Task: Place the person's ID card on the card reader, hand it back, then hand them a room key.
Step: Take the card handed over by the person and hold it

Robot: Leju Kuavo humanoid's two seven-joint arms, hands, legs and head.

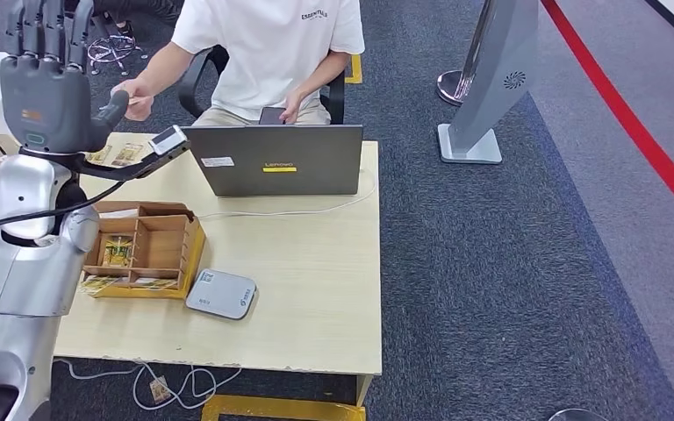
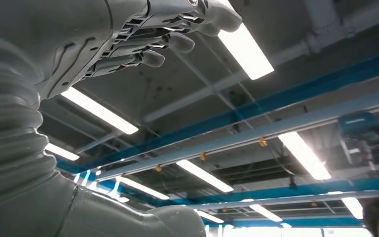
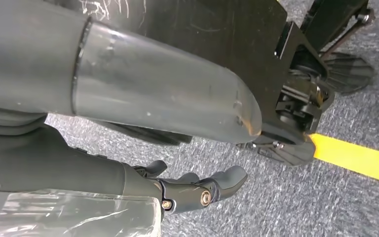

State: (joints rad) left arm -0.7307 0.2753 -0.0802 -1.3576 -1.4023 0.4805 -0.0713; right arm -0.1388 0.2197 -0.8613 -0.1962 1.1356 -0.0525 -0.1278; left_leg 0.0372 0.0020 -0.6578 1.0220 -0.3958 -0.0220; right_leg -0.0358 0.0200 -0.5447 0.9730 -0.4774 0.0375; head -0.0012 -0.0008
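Observation:
My left hand (image 1: 44,83) is raised high over the table's far left corner, fingers straight up and apart, nothing in its palm. In the left wrist view its fingers (image 2: 143,47) stretch toward the ceiling, bare. A seated person's hand (image 1: 138,98) is right at my thumb tip, holding a light card. The grey-white card reader (image 1: 220,294) lies near the table's front, right of a cardboard compartment box (image 1: 145,250) holding key cards (image 1: 117,252). My right hand (image 3: 197,190) hangs by my side over carpet, fingers loosely out, holding nothing.
An open grey laptop (image 1: 276,160) stands at the table's far edge before the person, its white cable trailing right. A few printed cards (image 1: 114,156) lie behind my left arm. Cables hang below the front edge. A grey kiosk stand (image 1: 491,79) is on the carpet to the right.

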